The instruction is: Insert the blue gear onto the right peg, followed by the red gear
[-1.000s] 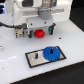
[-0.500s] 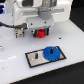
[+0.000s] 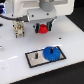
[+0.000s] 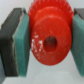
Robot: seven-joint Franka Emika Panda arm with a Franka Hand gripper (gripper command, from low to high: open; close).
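Note:
The blue gear [image 3: 50, 52] lies flat on the right half of the grey plate [image 3: 36, 59] with the black border, over the place of the right peg, which shows through the gear's centre hole. The left peg [image 3: 36, 56] stands as a thin dark pin on the plate. My gripper [image 3: 45, 28] is shut on the red gear [image 3: 45, 29] and holds it in the air behind the plate. In the wrist view the red gear [image 4: 49, 41] fills the space between the two teal pads [image 4: 21, 47], its centre hole facing the camera.
The white table [image 3: 70, 70] carries the plate near its front. A small dark and tan fixture [image 3: 19, 29] stands at the exterior view's left, beside the gripper. The arm's white body [image 3: 35, 9] fills the upper part of the view.
The gripper with the red gear has risen a little and shifted slightly toward the exterior view's right. The blue gear and plate have not moved.

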